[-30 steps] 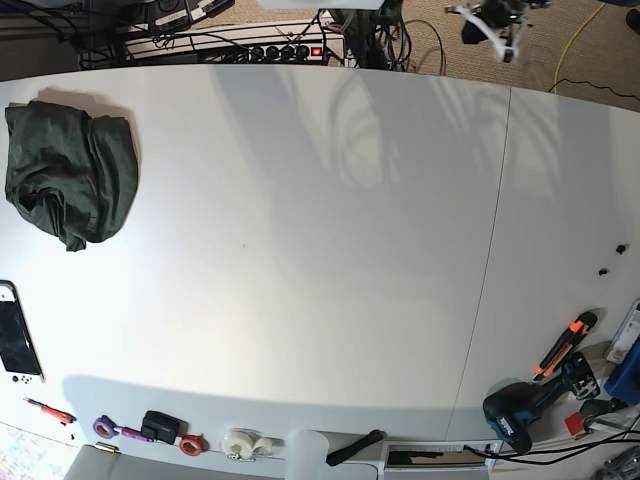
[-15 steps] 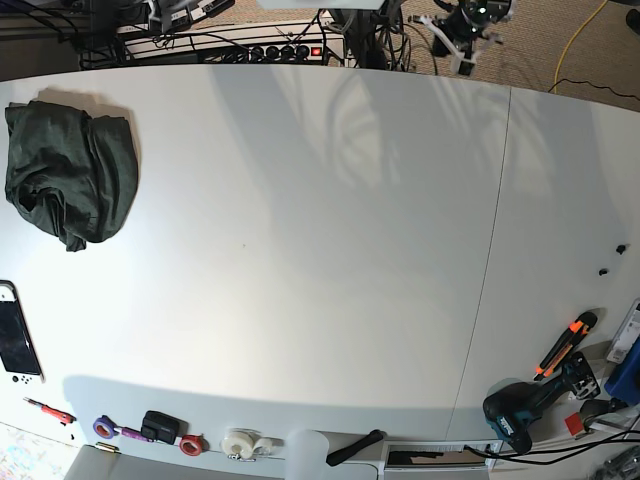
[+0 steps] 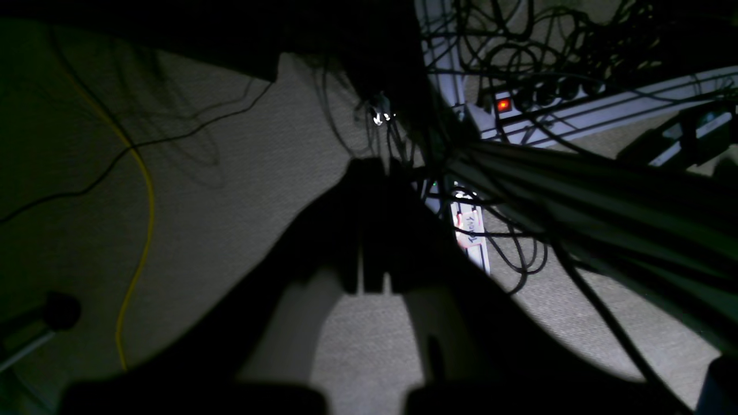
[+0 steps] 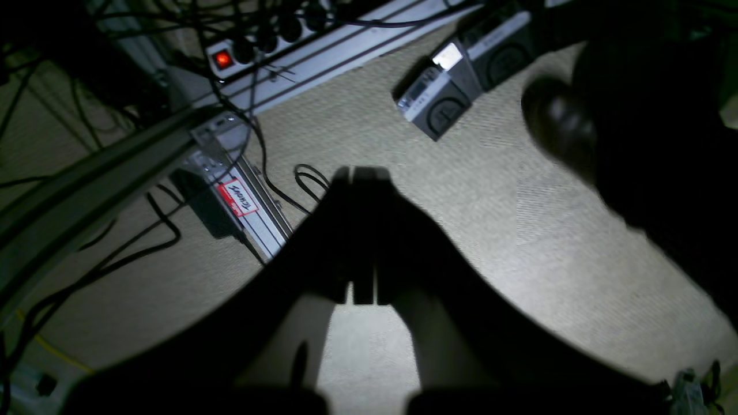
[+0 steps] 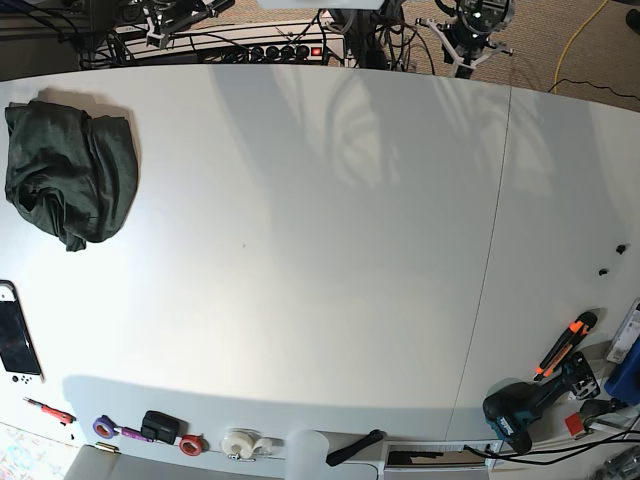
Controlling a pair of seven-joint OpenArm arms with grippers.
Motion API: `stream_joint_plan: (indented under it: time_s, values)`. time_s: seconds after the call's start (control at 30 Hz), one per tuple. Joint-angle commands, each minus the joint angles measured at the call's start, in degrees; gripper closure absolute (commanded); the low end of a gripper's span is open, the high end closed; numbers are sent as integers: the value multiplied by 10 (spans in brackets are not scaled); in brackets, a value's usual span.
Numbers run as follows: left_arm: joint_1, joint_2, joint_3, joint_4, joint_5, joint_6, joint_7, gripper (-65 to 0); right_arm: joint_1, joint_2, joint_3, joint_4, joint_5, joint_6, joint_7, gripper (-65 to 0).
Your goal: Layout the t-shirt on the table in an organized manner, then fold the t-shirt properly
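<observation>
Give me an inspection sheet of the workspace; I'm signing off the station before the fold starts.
Surface: table, white, seam on one side.
Job's things: t-shirt, dark green, crumpled at a corner, not laid out.
Clutter: drill, orange-handled tool, tape rolls, handheld console along the edges.
End effectors: left end effector and right end effector shut, empty, beyond the table over the floor.
Cables: tangle by the power strip; yellow cable.
Surroundings: carpet.

table centre: the table (image 5: 330,250) is bare white, wide room for passing
far-left corner: the t-shirt (image 5: 68,170) bunched
near edge: tape rolls (image 5: 240,443), drill (image 5: 520,408), orange cutter (image 5: 565,343)
left edge: handheld console (image 5: 18,335)
</observation>
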Motion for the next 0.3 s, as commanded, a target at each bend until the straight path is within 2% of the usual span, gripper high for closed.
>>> stream_joint_plan:
  time_s: [0.0, 0.1, 0.27]
  values:
    - [2, 2, -1, 10, -2, 5, -9, 0, -4, 9, 1, 2, 1, 0, -3, 0]
    - [2, 13, -1, 16, -2, 19, -14, 0, -5, 9, 1, 2, 1, 0, -9, 0]
    - [2, 28, -1, 22, -2, 19, -37, 0, -5, 9, 1, 2, 1, 0, -9, 0]
